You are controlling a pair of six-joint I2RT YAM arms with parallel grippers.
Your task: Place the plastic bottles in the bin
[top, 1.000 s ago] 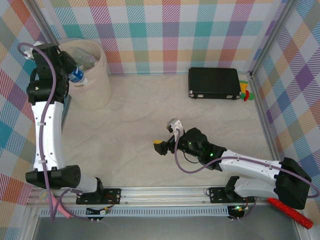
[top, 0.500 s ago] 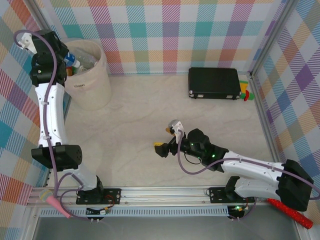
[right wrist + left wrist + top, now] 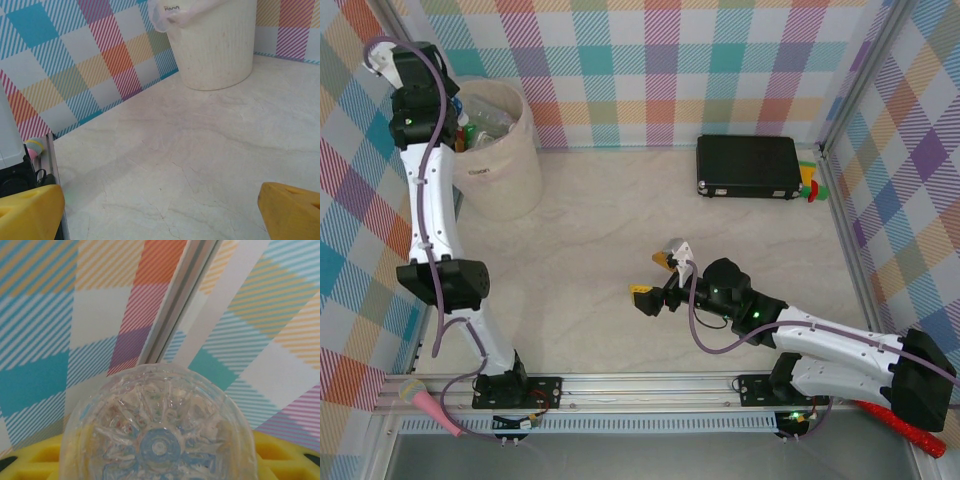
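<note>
In the left wrist view the ribbed base of a clear plastic bottle [image 3: 159, 440] sits between the yellow fingers [image 3: 30, 457] of my left gripper [image 3: 160, 462], which is shut on it. From above, my left gripper [image 3: 450, 118] is raised at the far left corner, over the rim of the cream bin [image 3: 510, 175]. Several bottles [image 3: 492, 122] lie inside the bin's clear liner. My right gripper [image 3: 653, 279] hovers open over the bare table middle, nothing between its yellow fingertips [image 3: 290, 210]. The bin [image 3: 215, 45] stands well ahead of my right gripper [image 3: 160, 215].
A black rectangular case [image 3: 748, 166] lies at the back right, with small red, green and yellow items [image 3: 810, 186] beside it. Plaid walls close the table on three sides. A metal rail [image 3: 640, 385] runs along the near edge.
The left arm has risen and swung further back toward the far left corner, carrying the bottle over the bin. The right arm has shifted slightly, its jaws still wide.
</note>
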